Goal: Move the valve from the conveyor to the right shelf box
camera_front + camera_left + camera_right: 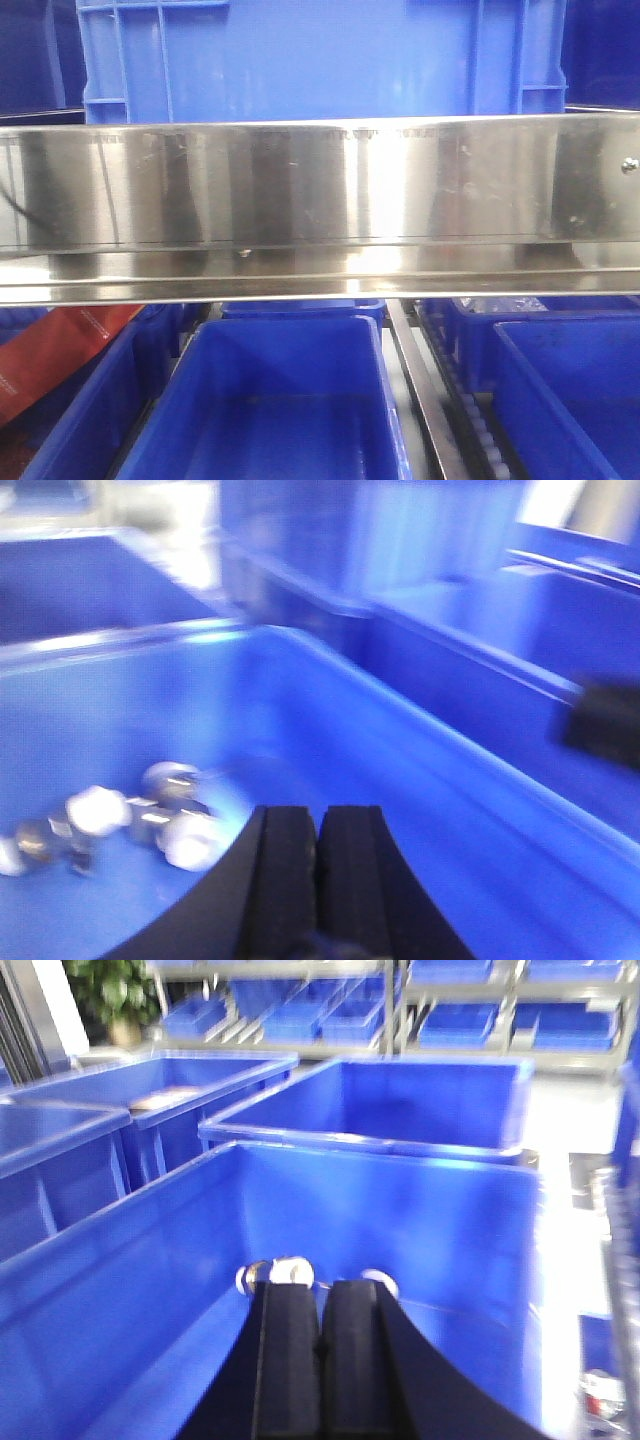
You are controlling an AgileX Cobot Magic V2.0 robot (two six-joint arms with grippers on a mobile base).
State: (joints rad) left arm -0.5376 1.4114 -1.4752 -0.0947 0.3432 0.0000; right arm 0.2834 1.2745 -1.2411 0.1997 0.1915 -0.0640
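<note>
Right gripper: black jaws pressed together, nothing clearly between them; small silvery metal valve just beyond fingertips, low in deep blue plastic box. Left gripper likewise clenched empty over another blue bin holding silvery fittings. Advice: lift straight up, clearing box wall.

Motion blur smears the metal parts in the left wrist view; a steel rail hides the shelf behind.

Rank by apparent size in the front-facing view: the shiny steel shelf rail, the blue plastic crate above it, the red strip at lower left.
1. Shiny steel shelf rail, spanning the full width.
2. Blue plastic crate, partly cropped, so uncertain.
3. Red strip, smallest.
</note>
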